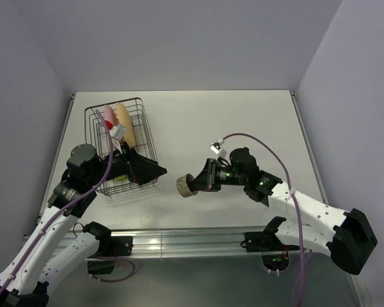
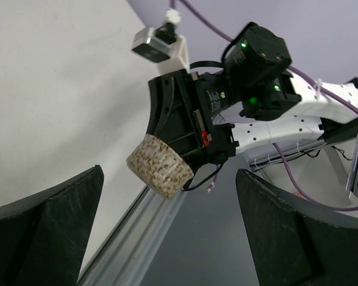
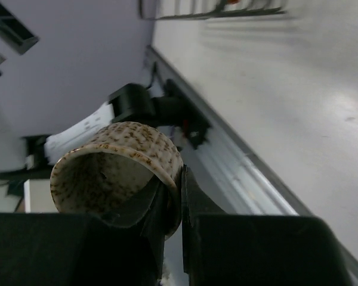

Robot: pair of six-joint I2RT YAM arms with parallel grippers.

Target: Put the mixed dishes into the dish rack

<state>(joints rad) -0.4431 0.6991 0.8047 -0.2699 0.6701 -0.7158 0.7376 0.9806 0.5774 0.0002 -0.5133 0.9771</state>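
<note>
My right gripper is shut on the rim of the grey-beige speckled cup, holding it on its side above the table; the cup shows in the right wrist view and the left wrist view. My left gripper is open and empty at the near right corner of the black wire dish rack, facing the cup. In the rack stand the pink plate and the yellow-orange plate. A bit of lime-green bowl shows under my left wrist. The mug is hidden.
A metal rail runs along the table's near edge, also seen in the left wrist view. Grey walls close the table at back and sides. Purple cables trail from both arms.
</note>
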